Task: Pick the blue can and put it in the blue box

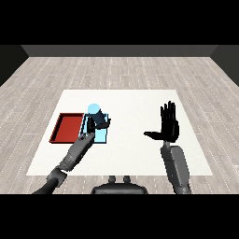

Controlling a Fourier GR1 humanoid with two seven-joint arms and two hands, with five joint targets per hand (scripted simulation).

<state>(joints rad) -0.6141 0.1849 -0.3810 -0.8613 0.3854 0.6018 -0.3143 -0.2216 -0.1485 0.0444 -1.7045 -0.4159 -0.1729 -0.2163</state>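
While its round pale top shows just left of the frame's centre, the blue can (94, 108) is tilted, its top leaning to the left, over the far end of the light blue tray (103, 136), with much of its dark blue side showing between its top and the left hand's thumb. That hand's black fingers are curled round the can from the near side, so the can is held rather than standing free; whether its base touches the tray floor cannot be told from this view. The grey left forearm (77, 151) runs from the lower left corner of the frame up to the hand, crossing the near left part of the light blue tray.

The light blue tray lies left of centre on the white table (135, 107), long side running away from the viewer. Just beside it, further left, lies the red tray (66, 127), and the two sit side by side with their edges close together or touching; the exact gap is hidden by the forearm.

Over in the right half of the frame, well apart from both trays, the right hand (170, 126) is raised above the table with its fingers straight and pointing toward the top of the frame, thumb stretched out to the left. It holds nothing. Its grey forearm (176, 168) comes in from the lower right.

Beyond the table, a pale wooden floor (121, 70) stretches to a dark wall at the top.
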